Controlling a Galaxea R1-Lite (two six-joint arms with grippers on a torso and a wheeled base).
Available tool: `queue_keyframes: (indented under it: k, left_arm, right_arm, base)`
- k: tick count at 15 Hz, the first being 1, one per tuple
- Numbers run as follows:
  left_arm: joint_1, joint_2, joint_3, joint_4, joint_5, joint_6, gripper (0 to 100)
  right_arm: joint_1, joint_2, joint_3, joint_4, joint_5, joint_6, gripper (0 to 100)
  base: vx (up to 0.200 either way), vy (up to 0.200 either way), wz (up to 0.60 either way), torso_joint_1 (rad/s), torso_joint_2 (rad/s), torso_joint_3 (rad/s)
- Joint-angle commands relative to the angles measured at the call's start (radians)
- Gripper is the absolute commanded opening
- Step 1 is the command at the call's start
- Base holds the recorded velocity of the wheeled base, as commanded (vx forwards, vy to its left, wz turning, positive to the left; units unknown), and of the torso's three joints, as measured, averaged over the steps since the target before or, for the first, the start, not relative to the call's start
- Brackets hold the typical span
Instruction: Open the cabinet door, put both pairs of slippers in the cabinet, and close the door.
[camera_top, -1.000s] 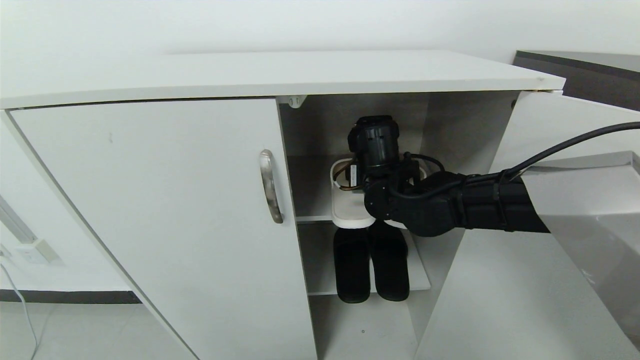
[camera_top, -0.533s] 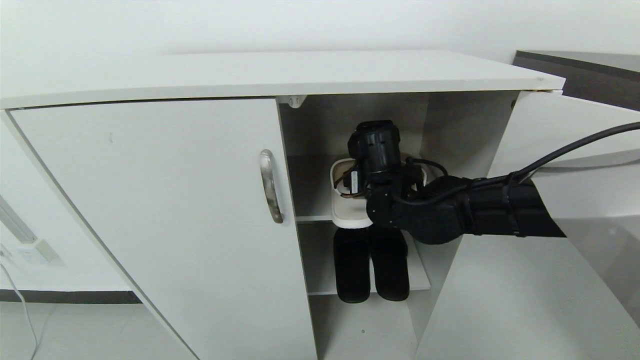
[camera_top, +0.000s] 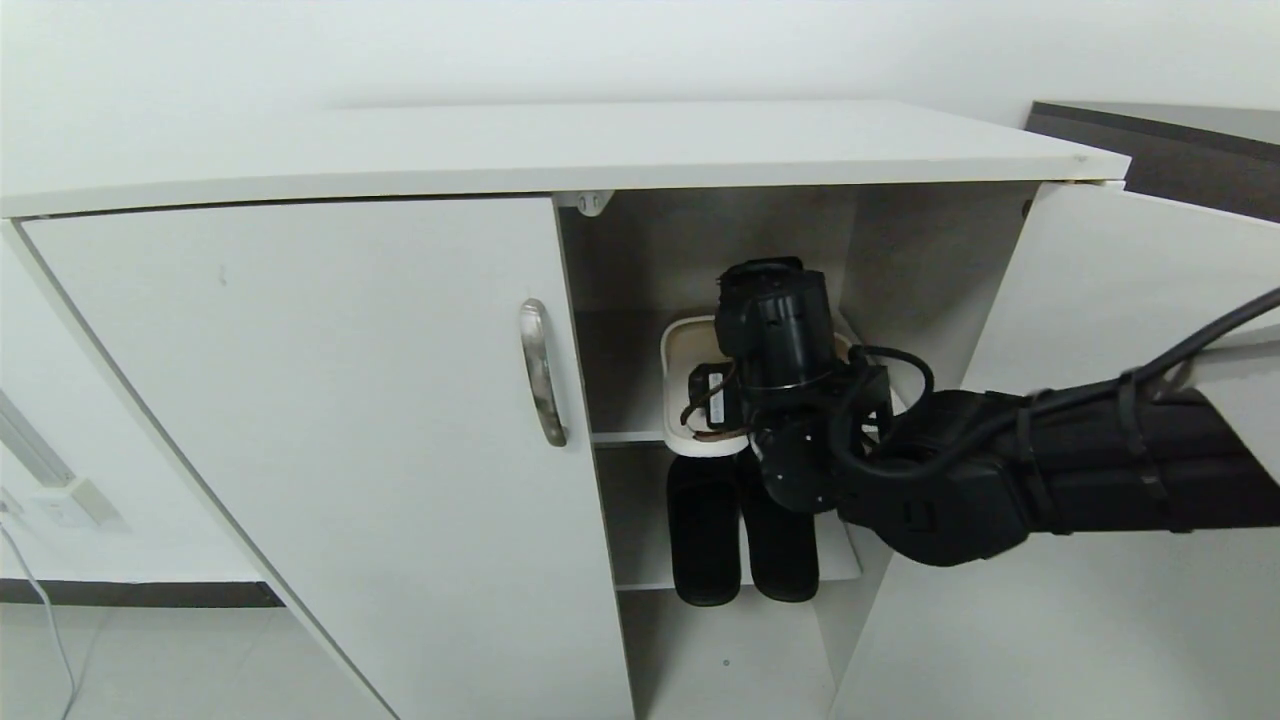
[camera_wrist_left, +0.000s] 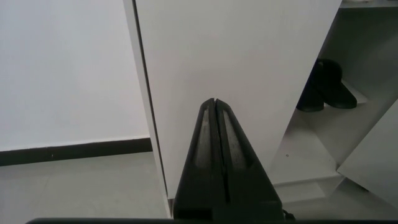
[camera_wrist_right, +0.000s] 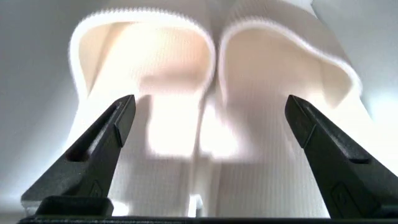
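Fingers (camera_wrist_left: 200, 134) of my left claw (camera_wrist_left: 214, 104) are pressed together on nothing, low in front of the closed left door (camera_top: 300, 420), well apart from the shoes. Right of its handle (camera_top: 541, 372), the black slippers (camera_top: 705, 540) lie side by side on the lower shelf (camera_top: 840, 562), long axis running front to back. Above them the white slippers (camera_wrist_right: 180, 118) sit on the upper shelf (camera_top: 620, 380), lying the same way, straight ahead of my right claw (camera_wrist_right: 210, 102), whose fingers stand wide apart on either side of the pair. I judge a straight pull back along that axis comes next; the open right door (camera_top: 1100, 280) lies just beyond this arm, the nearer one. My wrist covers much of the pair from above, and whether a finger touches it I cannot tell.
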Motion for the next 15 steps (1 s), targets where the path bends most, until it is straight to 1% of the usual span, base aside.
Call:
queue_keyframes:
  k: [1, 2, 3, 4, 7, 10, 11, 15]
  left_arm:
    - [0.0, 0.001, 0.0, 0.0, 0.0, 0.0, 0]
    - [0.0, 0.001, 0.0, 0.0, 0.0, 0.0, 0]
    - [0.0, 0.001, 0.0, 0.0, 0.0, 0.0, 0]
    - [0.0, 0.001, 0.0, 0.0, 0.0, 0.0, 0]
    - [0.0, 0.001, 0.0, 0.0, 0.0, 0.0, 0]
    - [0.0, 0.001, 0.0, 0.0, 0.0, 0.0, 0]
    - [0.0, 0.001, 0.0, 0.0, 0.002, 0.0, 0]
    - [0.0, 0.001, 0.0, 0.0, 0.002, 0.0, 0]
  right_arm:
    - [0.037, -0.13, 0.163, -0.064, 0.002, 0.0, 100]
    - [0.042, -0.169, 0.224, -0.095, 0.008, 0.0, 100]
    - [0.046, -0.184, 0.245, -0.107, 0.01, -0.002, 100]
    - [0.06, -0.233, 0.316, -0.15, 0.023, 0.0, 100]
    - [0.086, -0.307, 0.431, -0.195, 0.092, 0.0, 100]
    - [0.108, -0.316, 0.466, -0.216, 0.117, -0.002, 100]
    - [0.114, -0.313, 0.474, -0.218, 0.12, 0.0, 0]
    - [0.144, -0.305, 0.486, -0.228, 0.122, 0.0, 0]
  base:
    - [0.0, 0.0, 0.0, 0.0, 0.0, 0.0]
    - [0.0, 0.0, 0.0, 0.0, 0.0, 0.0]
    - [0.0, 0.0, 0.0, 0.0, 0.0, 0.0]
    - [0.0, 0.0, 0.0, 0.0, 0.0, 0.0]
    - [0.0, 0.0, 0.0, 0.0, 0.0, 0.0]
    - [0.0, 0.0, 0.0, 0.0, 0.0, 0.0]
    - [0.0, 0.0, 0.0, 0.0, 0.0, 0.0]
    - [0.0, 0.0, 0.0, 0.0, 0.0, 0.0]
